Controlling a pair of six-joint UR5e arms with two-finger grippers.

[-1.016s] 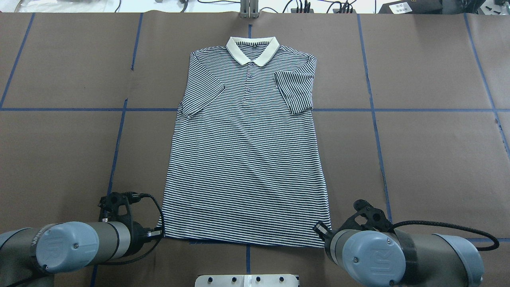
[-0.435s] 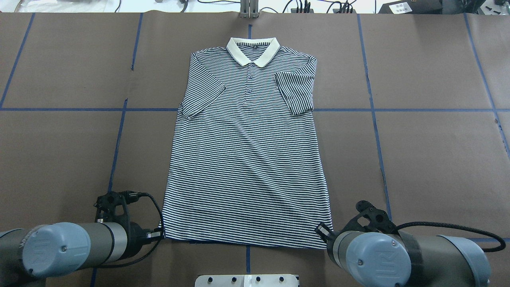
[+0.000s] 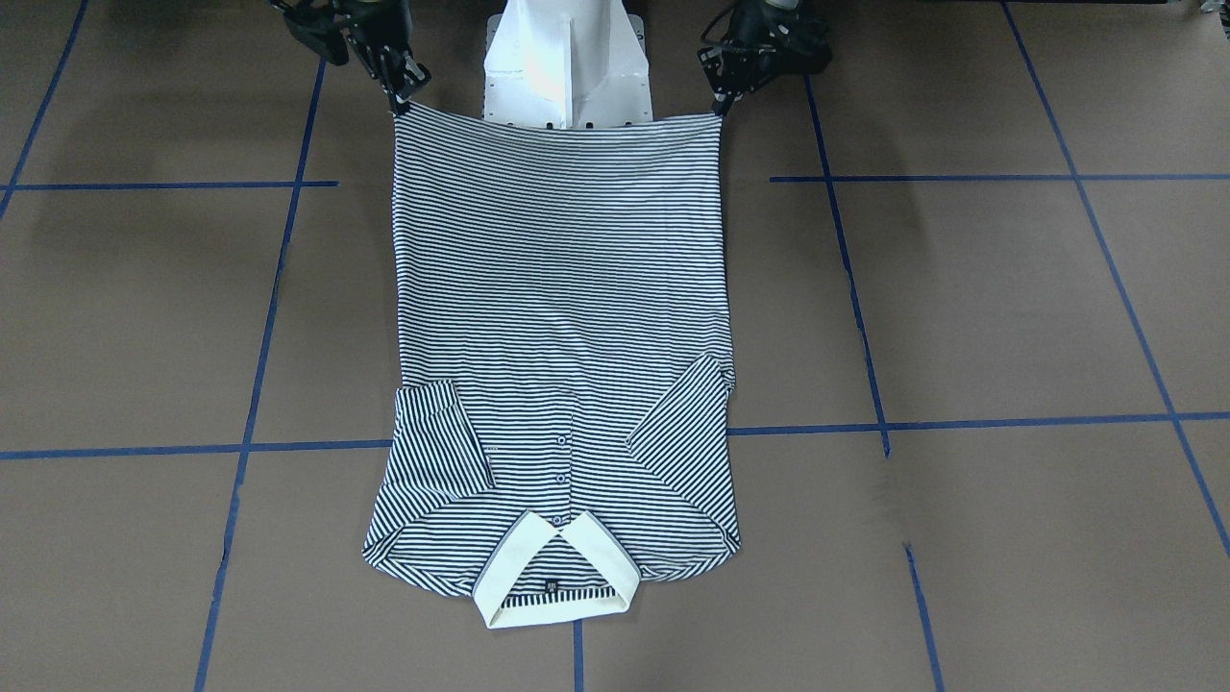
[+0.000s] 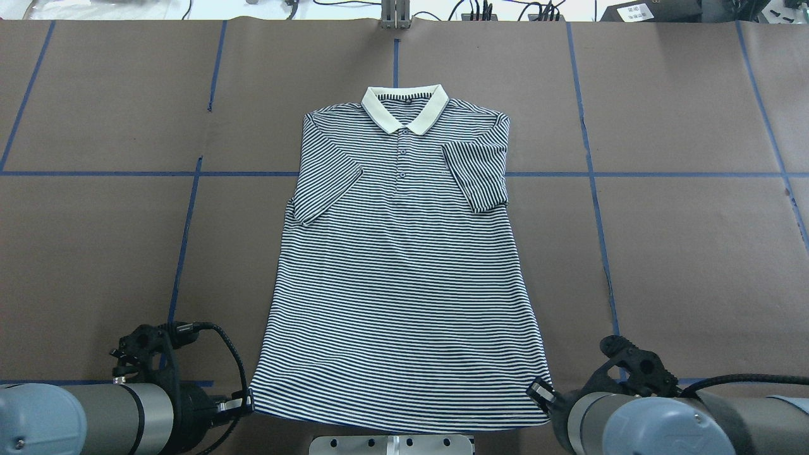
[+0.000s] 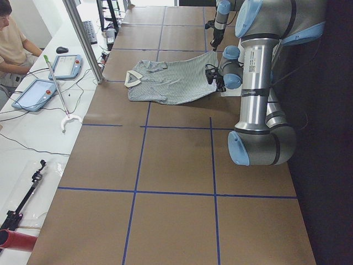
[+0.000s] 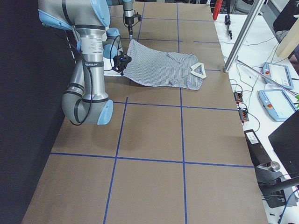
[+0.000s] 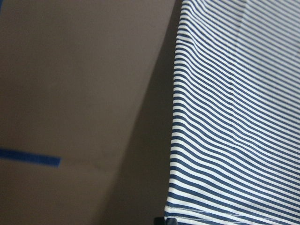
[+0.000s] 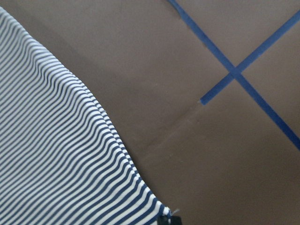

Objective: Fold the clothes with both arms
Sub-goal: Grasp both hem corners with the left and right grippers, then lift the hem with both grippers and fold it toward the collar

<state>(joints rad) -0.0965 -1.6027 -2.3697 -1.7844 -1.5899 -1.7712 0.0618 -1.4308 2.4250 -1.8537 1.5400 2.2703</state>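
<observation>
Both hem corners of polo shirt clamped by left hand, right hand; collar label unreadable.

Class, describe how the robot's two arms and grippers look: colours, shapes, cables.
The left arm and right arm are grey metal tubes with rounded light-blue joint caps. A black cable loops beside each wrist. The left gripper and right gripper are black, with two fingers.

navy-and-white striped polo shirt, cream collar, brown table
</observation>
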